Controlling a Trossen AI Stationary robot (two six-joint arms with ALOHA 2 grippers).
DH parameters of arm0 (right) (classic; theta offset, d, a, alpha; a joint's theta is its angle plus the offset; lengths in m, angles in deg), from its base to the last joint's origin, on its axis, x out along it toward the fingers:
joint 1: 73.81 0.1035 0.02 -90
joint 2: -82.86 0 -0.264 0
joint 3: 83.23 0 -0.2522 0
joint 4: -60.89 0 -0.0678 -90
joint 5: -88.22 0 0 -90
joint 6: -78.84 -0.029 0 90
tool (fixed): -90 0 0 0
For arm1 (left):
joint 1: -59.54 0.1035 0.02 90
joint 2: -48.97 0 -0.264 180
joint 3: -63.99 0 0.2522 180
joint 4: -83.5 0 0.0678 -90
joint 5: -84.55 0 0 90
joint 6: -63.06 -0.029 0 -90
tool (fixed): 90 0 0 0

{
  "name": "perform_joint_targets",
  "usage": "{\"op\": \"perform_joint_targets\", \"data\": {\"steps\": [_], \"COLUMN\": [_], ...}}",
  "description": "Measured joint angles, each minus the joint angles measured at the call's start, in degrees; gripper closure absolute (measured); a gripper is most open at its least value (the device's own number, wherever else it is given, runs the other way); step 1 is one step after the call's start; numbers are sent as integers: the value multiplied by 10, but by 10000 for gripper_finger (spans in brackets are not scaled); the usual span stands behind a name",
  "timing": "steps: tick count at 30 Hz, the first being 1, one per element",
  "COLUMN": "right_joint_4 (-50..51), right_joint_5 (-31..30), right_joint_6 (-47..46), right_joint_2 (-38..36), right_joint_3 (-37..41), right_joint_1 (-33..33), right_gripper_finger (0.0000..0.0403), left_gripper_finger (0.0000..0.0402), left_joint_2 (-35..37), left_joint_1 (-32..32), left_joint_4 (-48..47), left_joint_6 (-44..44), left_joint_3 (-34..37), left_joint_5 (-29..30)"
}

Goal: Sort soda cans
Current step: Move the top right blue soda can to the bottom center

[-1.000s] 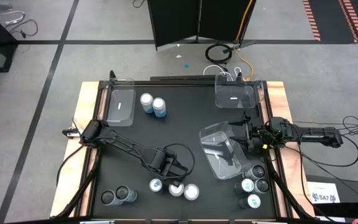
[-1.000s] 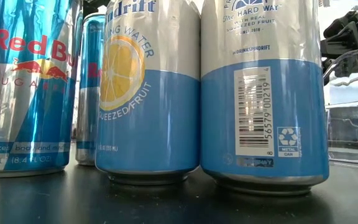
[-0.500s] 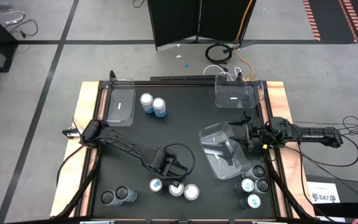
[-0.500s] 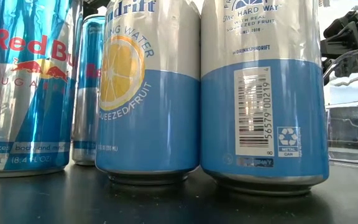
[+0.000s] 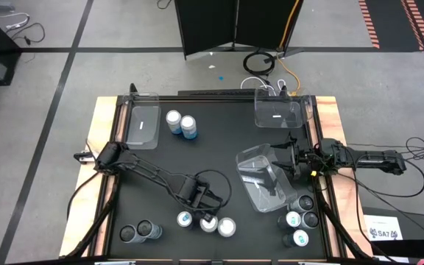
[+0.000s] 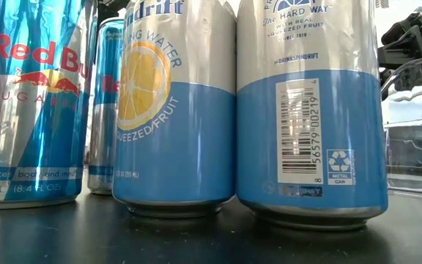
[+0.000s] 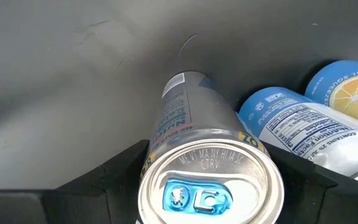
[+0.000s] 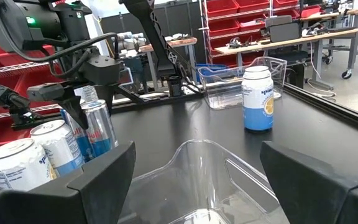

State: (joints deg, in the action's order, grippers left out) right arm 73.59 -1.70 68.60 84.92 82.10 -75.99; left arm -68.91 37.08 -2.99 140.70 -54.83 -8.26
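Note:
A slim silver-and-blue soda can (image 7: 185,118) stands under my left gripper (image 5: 199,197), which points down and is shut on the can's top. In the low view this can (image 6: 105,103) shows behind the nearest cans, and its base looks to be on the table. Close by stand another slim blue can (image 5: 185,218) and two white-and-light-blue cans (image 5: 218,226). My right gripper (image 5: 291,157) waits open and level at the table's right edge. A tilted clear bin (image 5: 260,178) lies just in front of it. My left gripper pinches the slim can at its top rim (image 7: 146,177), one finger on each side. The fingers (image 8: 76,115) come from above, pointing down. The can stands upright below them; whether its base touches the table I cannot tell.
Two light-blue cans (image 5: 181,123) stand at the far left beside a clear bin (image 5: 144,121). Another bin (image 5: 277,112) is at the far right. Two dark cans (image 5: 137,232) are near left. Several cans (image 5: 299,217) cluster near right.

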Motion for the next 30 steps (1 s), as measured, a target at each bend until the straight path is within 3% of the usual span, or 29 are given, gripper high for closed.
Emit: {"op": "perform_joint_targets", "data": {"steps": [21, 25, 30], "right_joint_4": [0, 0, 0], "right_joint_5": [0, 0, 0], "right_joint_6": [0, 0, 0], "right_joint_2": [0, 0, 0], "right_joint_3": [0, 0, 0], "right_joint_1": [0, 0, 0], "right_gripper_finger": [64, 64, 64], "left_gripper_finger": [122, 122, 122], "left_joint_2": [1, 1, 1], "left_joint_1": [3, 3, 3], "left_joint_4": [20, -37, -25], "left_joint_6": [30, 38, 44], "left_joint_3": [0, 0, 0], "left_joint_5": [13, 13, 13]}}
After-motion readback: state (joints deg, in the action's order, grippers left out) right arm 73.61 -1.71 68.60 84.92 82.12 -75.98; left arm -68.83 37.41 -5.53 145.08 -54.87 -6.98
